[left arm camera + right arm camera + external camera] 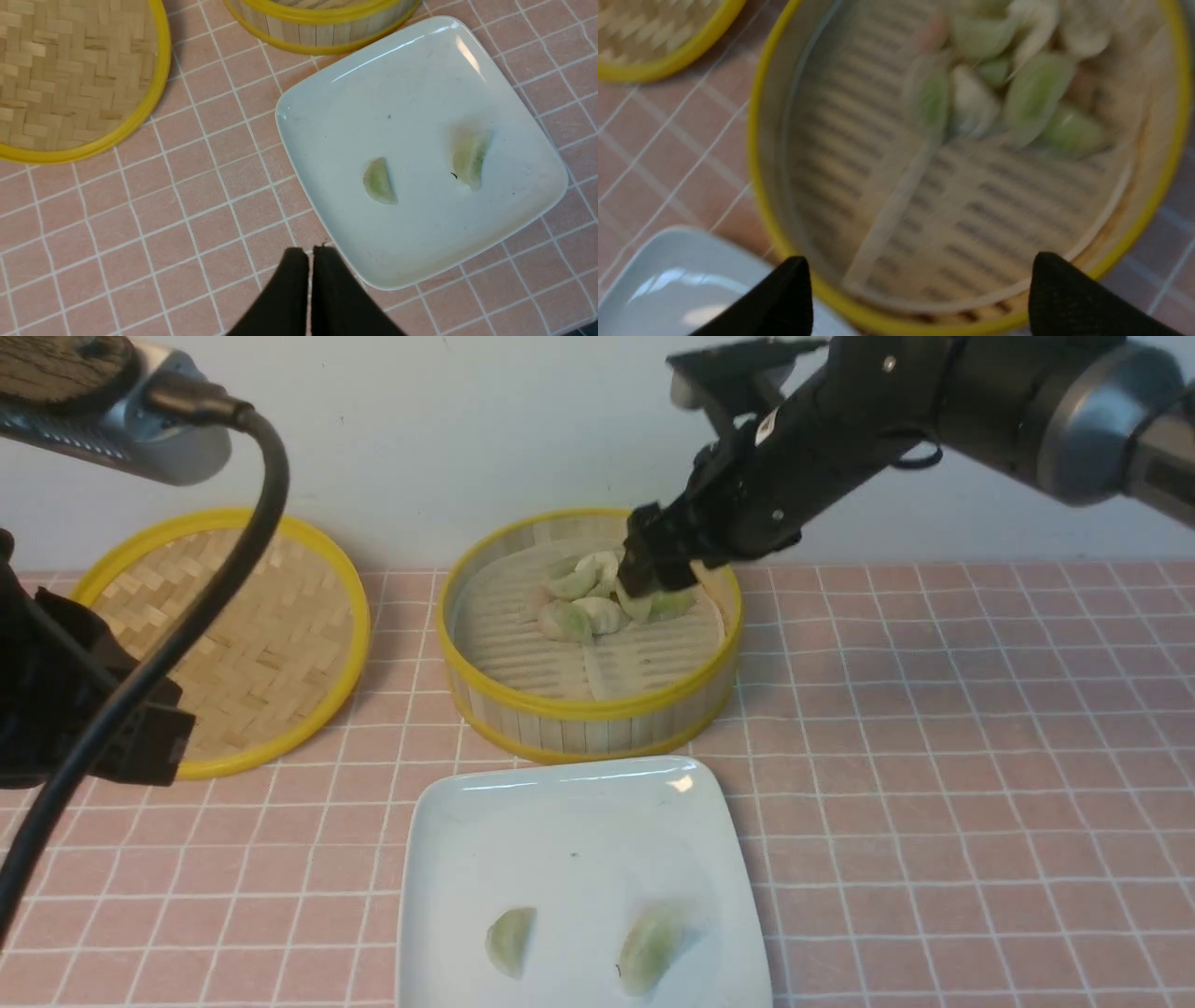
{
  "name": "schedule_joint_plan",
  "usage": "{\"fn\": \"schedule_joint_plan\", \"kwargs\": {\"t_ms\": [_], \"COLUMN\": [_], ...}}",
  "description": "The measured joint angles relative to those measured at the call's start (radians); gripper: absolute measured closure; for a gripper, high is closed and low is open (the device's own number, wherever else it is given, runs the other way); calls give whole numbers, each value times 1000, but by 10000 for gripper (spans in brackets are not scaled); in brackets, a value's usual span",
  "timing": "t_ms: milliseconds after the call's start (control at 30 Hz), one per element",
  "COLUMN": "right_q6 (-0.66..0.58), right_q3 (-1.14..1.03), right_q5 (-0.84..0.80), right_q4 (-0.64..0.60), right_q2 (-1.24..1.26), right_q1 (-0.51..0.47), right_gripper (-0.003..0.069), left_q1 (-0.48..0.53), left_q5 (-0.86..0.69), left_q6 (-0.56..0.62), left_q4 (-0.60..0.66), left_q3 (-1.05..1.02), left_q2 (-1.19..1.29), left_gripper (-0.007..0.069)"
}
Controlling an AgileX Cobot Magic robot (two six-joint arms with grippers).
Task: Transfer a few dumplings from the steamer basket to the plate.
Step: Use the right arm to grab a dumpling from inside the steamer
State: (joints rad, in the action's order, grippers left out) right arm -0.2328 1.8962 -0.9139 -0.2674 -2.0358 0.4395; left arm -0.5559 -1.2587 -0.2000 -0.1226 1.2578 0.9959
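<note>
The steamer basket [590,711] stands at the middle back and holds a pile of several dumplings [596,603]. My right gripper [659,575] hangs over the pile's right side, open and empty. In the right wrist view it [920,280] is wide open above the blurred slatted floor, with the dumplings [1017,93] ahead of it. The white plate [579,821] lies in front of the steamer with two dumplings, one [511,941] left and one [649,947] right. My left gripper [310,252] is shut and empty above the cloth, beside the plate [420,93].
The shallow woven lid [233,635] lies to the left of the steamer on the pink checked cloth. It also shows in the left wrist view [60,74]. A wall stands close behind the steamer. A black cable [159,663] hangs across the left.
</note>
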Motion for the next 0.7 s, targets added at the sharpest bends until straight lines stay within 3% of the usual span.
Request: {"fn": "schedule_joint_plan", "kwargs": {"t_ms": [167,367,700], "right_q6": [-97,-125,-232], "right_q3": [176,357,457], "right_q5": [89,108,67], "right_q4": [21,6,-173], "right_q2": [-168,-379,-479], "right_q1": [-38,-37,-58], "right_gripper": [144,152,152], "left_q1": [0,0,0], "left_q5": [0,0,0], "left_q6": [0,0,0], "left_q4": [0,-1,-3], "left_q3": [0,0,0], "left_q2": [0,0,0], "left_gripper": [631,631,631]}}
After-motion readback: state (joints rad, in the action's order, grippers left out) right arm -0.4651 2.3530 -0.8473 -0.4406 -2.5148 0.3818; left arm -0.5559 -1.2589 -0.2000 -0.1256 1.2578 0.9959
